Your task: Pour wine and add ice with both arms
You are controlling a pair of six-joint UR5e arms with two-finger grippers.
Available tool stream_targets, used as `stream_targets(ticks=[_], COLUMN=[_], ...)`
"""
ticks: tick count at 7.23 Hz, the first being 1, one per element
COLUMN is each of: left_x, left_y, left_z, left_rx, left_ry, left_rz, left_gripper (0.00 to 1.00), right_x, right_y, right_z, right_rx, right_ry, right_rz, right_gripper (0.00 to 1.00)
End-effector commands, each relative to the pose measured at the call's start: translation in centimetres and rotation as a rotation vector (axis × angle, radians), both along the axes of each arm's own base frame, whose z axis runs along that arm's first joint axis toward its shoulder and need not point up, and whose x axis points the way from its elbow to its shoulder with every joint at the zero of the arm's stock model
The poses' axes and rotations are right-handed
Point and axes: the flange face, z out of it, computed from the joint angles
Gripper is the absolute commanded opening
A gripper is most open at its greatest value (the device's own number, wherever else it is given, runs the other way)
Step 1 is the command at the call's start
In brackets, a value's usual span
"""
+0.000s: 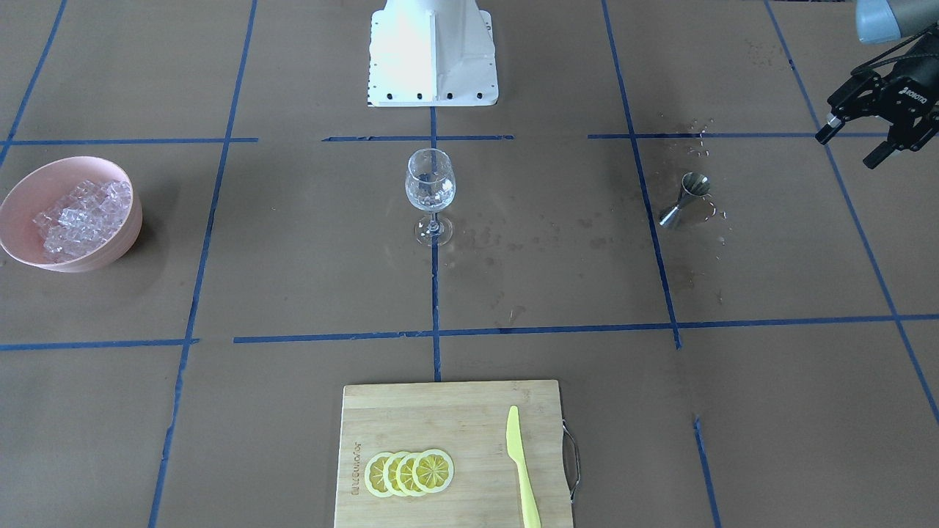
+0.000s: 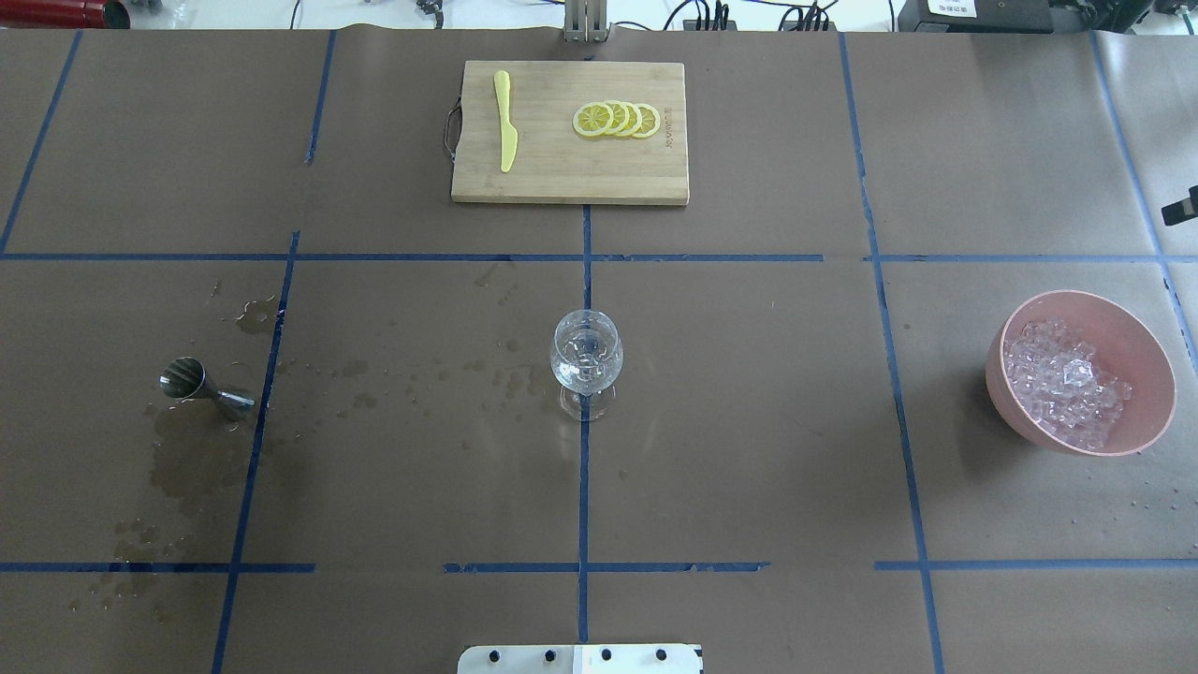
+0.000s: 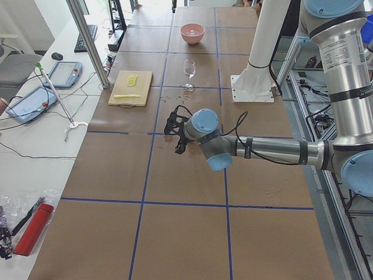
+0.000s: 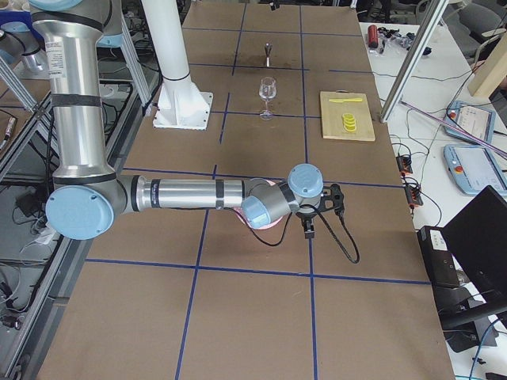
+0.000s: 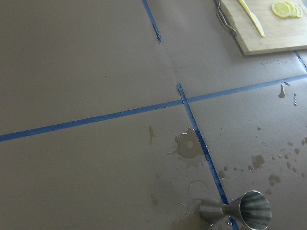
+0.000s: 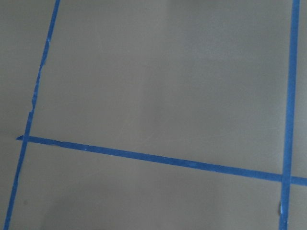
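Found the left gripper (image 1: 849, 148) at the upper right of the front view, hanging above the table with fingers spread wide and nothing between them. Caught only a dark sliver of the right gripper (image 2: 1181, 206) at the right edge of the overhead view, and could not tell open from closed there or from the side view. Noted the jigger (image 1: 686, 198) standing right of centre in the front view, ringed by wet patches (image 2: 192, 463) on the brown paper, well apart from the wine glass (image 1: 430, 192) standing upright at frame centre. Could not make out wine in the glass with any certainty; glints only. Saw the ice (image 1: 81, 214) heaped in the pink bowl (image 1: 110, 253) at the far left of that view. Judged the pouring likely over, or partly spilled, given the upright jigger and stains. Judged the ice step not yet begun, with the bowl full and only the right gripper near it. Passed over the cutting board (image 1: 455, 411), lemon slices (image 1: 409, 473) and knife (image 1: 522, 469) at bottom centre.
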Motion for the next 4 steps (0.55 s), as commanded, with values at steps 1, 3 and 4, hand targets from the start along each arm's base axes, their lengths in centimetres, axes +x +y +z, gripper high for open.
stream_targets(ticks=[1,3,4], left_x=[-0.6,-0.9,-0.9], left_y=[-0.7,-1.1,-1.0], left_z=[1.7,2.2,2.1], left_rx=[-0.019,-0.012,-0.012], left_ry=[-0.045,-0.081,-0.082], left_rz=[-0.058,-0.113,-0.114], left_gripper=[1.0,1.0,1.0], right_x=[-2.9,-4.9,-7.4], right_y=[5.4,9.7,10.2], right_z=[-2.6,-2.7,-3.6], right_rx=[-0.088,-0.198,-0.282], right_ry=[-0.003,-0.005,-0.013], right_rz=[0.033,0.036,0.063], right_gripper=[1.0,1.0,1.0])
